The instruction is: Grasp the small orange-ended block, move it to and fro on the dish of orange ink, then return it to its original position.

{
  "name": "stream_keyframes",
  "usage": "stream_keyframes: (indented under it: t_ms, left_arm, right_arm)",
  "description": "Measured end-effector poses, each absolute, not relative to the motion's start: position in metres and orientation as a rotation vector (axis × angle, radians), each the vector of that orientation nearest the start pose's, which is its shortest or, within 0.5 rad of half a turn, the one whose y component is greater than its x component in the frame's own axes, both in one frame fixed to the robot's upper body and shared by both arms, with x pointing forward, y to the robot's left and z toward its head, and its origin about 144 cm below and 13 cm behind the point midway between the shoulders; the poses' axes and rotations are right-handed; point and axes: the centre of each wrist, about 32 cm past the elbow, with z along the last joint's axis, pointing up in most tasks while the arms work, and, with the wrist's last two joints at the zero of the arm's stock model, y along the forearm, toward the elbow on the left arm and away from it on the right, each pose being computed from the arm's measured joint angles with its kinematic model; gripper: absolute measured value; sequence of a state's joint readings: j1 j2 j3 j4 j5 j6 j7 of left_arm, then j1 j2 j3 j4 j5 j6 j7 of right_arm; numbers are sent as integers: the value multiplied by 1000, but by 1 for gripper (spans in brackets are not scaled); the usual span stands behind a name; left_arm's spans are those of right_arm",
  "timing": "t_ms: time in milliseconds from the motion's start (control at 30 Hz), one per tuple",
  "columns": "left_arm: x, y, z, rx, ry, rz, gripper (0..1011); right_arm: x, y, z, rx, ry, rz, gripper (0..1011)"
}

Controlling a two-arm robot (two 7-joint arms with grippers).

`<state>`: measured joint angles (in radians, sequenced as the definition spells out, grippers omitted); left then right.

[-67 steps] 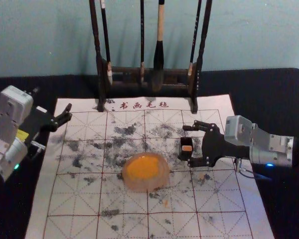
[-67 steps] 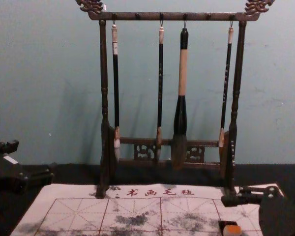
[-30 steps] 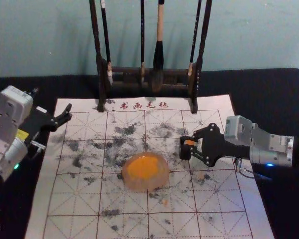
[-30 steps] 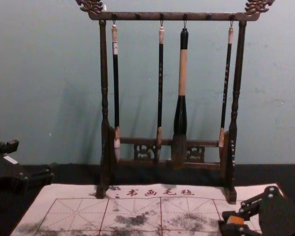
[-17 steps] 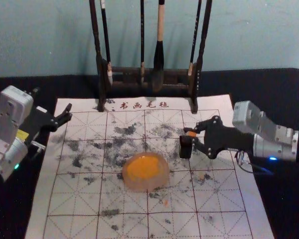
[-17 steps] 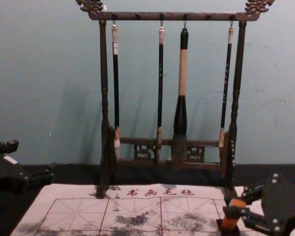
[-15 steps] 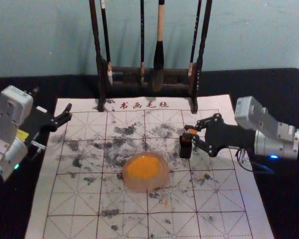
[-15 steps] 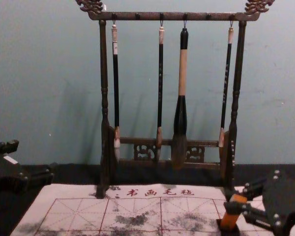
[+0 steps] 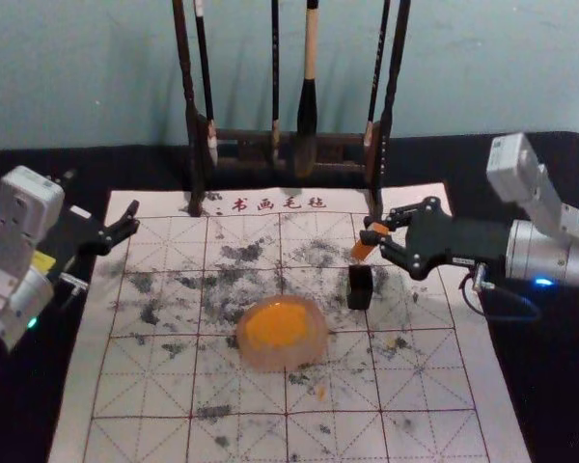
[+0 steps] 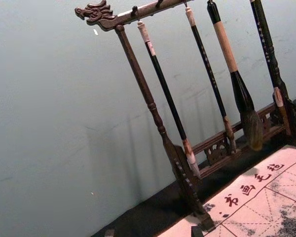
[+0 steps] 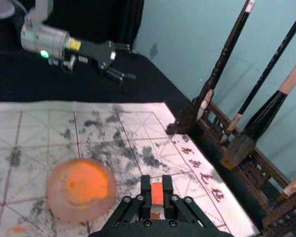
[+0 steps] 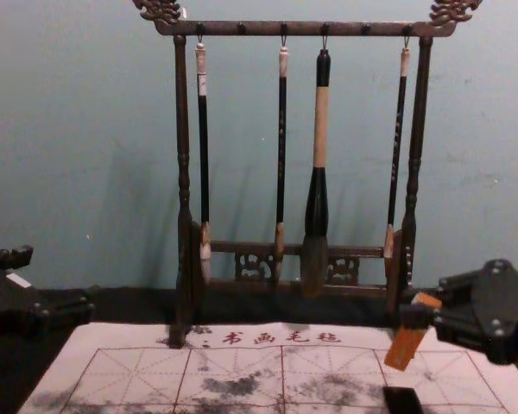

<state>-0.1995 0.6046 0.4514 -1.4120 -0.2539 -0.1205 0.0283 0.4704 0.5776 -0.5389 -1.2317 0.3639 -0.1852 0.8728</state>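
My right gripper [image 9: 371,231] is shut on the orange block [image 9: 361,251], which tilts above the mat behind the small black holder [image 9: 360,287]. In the chest view the block [image 12: 403,347] hangs with its lower end pointing down and to the left, just above the holder [image 12: 402,399]. The right wrist view has the block [image 11: 157,193] between the fingertips of the right gripper [image 11: 157,187]. The dish of orange ink [image 9: 282,333] lies on the mat, left of the holder and nearer the front. At the mat's far-left edge, my left gripper [image 9: 101,196] is parked with its fingers apart.
A dark wooden rack [image 9: 246,151] with hanging brushes [image 12: 319,129] stands along the mat's back edge, close behind the right gripper. The white gridded mat [image 9: 236,391], stained with ink, covers the middle of the black table [image 9: 536,159].
The right gripper has closed on the orange block and lifted it out of the black holder, moving up, back and to the right. The left arm, dish and holder have stayed put.
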Motion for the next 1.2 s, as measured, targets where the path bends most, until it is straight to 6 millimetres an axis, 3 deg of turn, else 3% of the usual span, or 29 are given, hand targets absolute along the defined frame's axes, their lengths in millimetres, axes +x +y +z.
stream_keyframes:
  t_ms: [233,533,833,1200]
  left_arm:
    - [489,310,1140,304,-285,1248,1001]
    - [489,310,1140,304,-285,1248,1001]
    - [489,310,1140,304,-285,1248,1001]
    - [489,310,1140,304,-285,1248,1001]
  right_arm:
    - [566,-312,1192,-234,-129,-379,133]
    - [583,-288,1192,-218,-53,-288,133]
    - [596,-258,1192,-269,-64,-167,133]
    - [608,-239,1192,-369,-87,-64,133]
